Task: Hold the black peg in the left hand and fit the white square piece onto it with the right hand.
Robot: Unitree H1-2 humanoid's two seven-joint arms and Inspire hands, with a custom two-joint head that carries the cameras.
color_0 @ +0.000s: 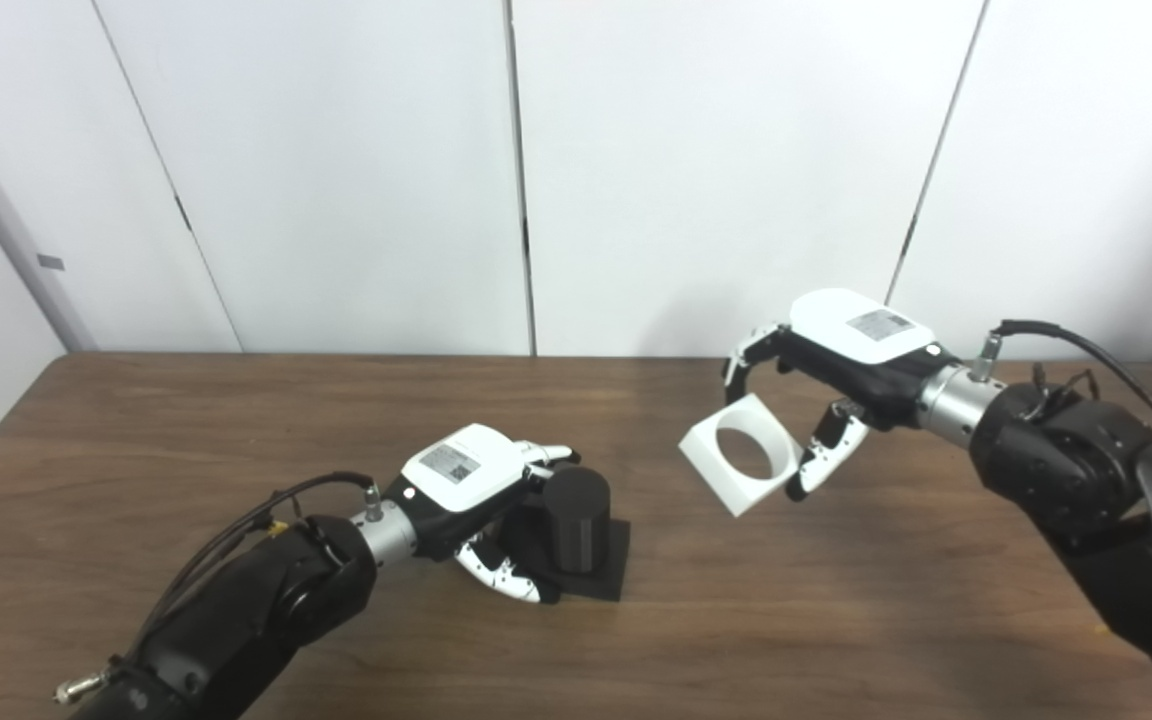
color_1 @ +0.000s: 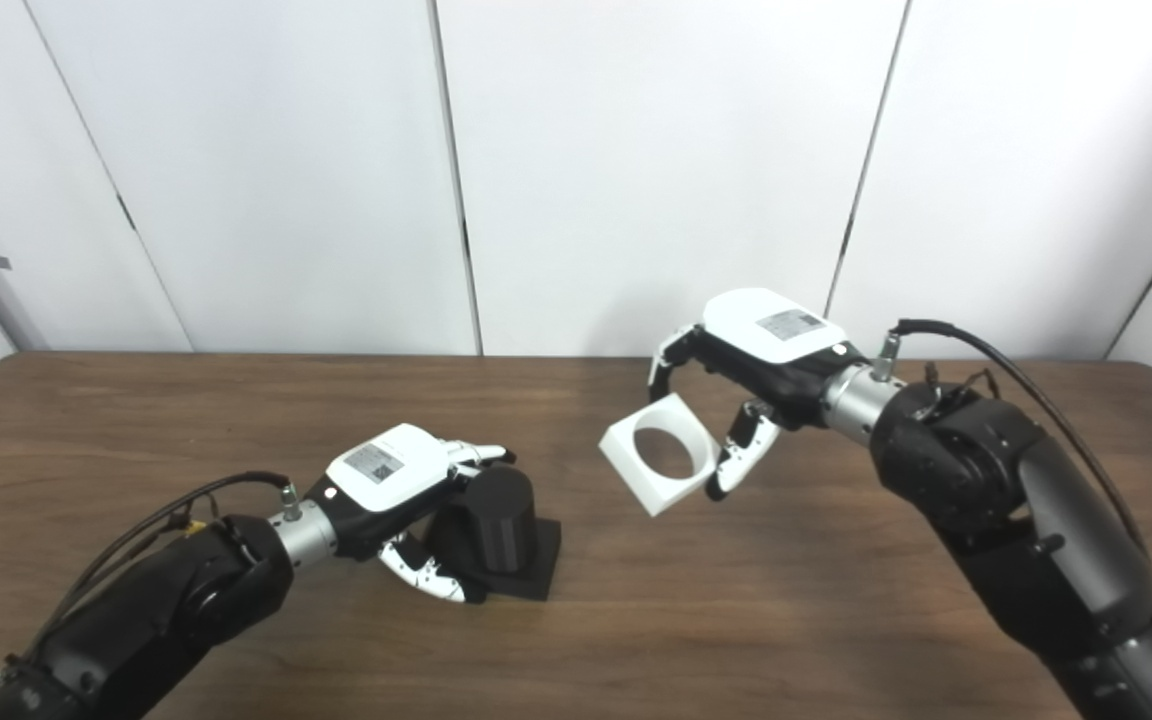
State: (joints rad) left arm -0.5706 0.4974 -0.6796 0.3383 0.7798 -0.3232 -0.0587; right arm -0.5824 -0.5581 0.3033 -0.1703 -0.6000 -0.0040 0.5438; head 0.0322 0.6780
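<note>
The black peg (color_0: 577, 518), a short upright cylinder on a square black base, stands on the wooden table (color_0: 236, 430) left of centre. My left hand (color_0: 466, 490) is wrapped around its left side, fingers behind and thumb in front, shut on it. The white square piece (color_0: 742, 455), with a round hole through it, hangs tilted in the air to the right of the peg and above the table. My right hand (color_0: 836, 360) is shut on it, fingers over its top corner and thumb against its right edge. A clear gap separates the piece from the peg.
White wall panels (color_0: 336, 170) rise directly behind the table's far edge. Both dark forearms reach in low from the bottom corners, with a cable looping above the right wrist (color_0: 1066, 340).
</note>
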